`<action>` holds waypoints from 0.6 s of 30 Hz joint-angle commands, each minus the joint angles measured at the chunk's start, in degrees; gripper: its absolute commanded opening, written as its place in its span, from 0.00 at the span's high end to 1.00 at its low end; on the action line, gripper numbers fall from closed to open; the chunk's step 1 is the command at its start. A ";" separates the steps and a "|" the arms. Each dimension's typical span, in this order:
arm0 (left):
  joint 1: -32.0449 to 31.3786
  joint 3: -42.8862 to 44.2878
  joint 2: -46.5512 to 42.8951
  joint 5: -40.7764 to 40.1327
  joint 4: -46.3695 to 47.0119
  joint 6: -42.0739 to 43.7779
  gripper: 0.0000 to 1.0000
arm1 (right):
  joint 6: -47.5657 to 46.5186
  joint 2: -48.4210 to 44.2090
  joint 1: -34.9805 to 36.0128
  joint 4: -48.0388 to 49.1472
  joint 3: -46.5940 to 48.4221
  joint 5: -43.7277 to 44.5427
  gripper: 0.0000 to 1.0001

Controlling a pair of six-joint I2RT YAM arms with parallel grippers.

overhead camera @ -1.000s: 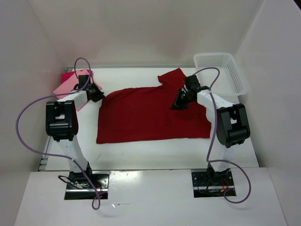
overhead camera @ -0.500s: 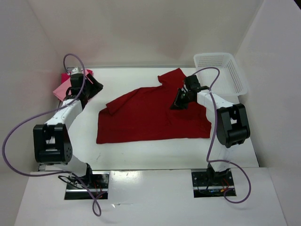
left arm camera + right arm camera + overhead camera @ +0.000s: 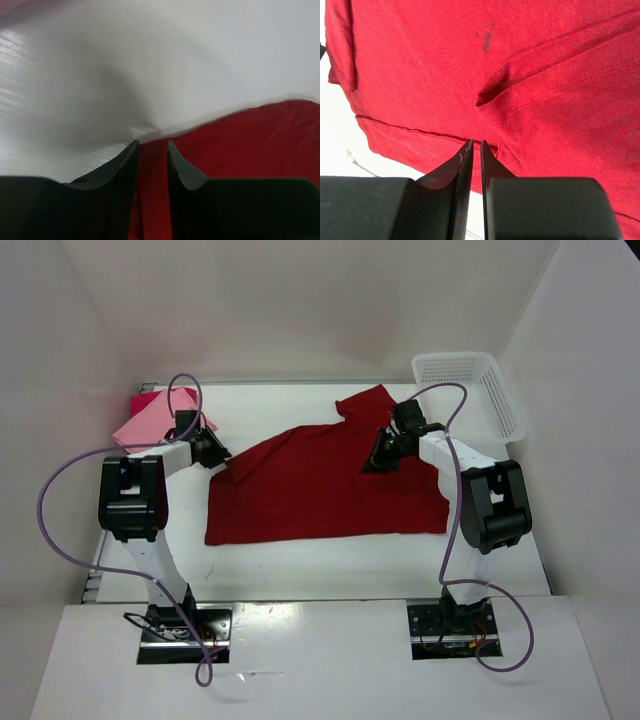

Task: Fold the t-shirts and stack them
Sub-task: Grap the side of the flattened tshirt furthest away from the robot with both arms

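The dark crimson t-shirt (image 3: 320, 490) lies spread across the middle of the table, with its upper-left corner flopped over on itself. My left gripper (image 3: 218, 454) is at that corner. In the left wrist view its fingers (image 3: 151, 143) stand a little apart, astride the red cloth edge (image 3: 250, 145). My right gripper (image 3: 384, 457) hovers over the shirt near its right sleeve. In the right wrist view its jaws (image 3: 475, 143) are shut above the red cloth (image 3: 420, 65). A folded light pink t-shirt (image 3: 148, 425) lies on a magenta one (image 3: 148, 400) at the back left.
A white lattice basket (image 3: 470, 365) stands at the back right corner. White walls close in the table on the left, back and right. Purple cables loop off both arms.
The left gripper let go of the shirt corner, swung out toward the pink stack with its jaws wide, then came back to the flopped-over corner with them narrower. The right arm has stayed put.
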 commanded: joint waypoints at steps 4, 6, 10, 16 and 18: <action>-0.08 -1.41 -1.29 -0.70 0.00 0.49 0.65 | -0.34 -1.25 -0.20 2.35 -0.18 -0.14 0.85; -0.08 -2.73 -2.08 -2.72 0.00 0.49 0.61 | -0.34 -1.25 -0.20 2.35 -0.18 -0.14 0.85; -0.08 -4.05 -3.41 -4.31 0.00 0.49 0.54 | -0.34 -1.25 -0.20 2.35 -0.18 -0.67 0.85; -0.61 -4.05 -2.10 -3.25 0.44 0.49 0.68 | -0.34 -1.25 -0.20 2.35 -0.18 -0.67 0.85; -1.66 -4.05 -1.56 -3.25 0.44 1.02 0.70 | 0.19 -1.25 -0.20 2.35 -0.18 -0.67 0.85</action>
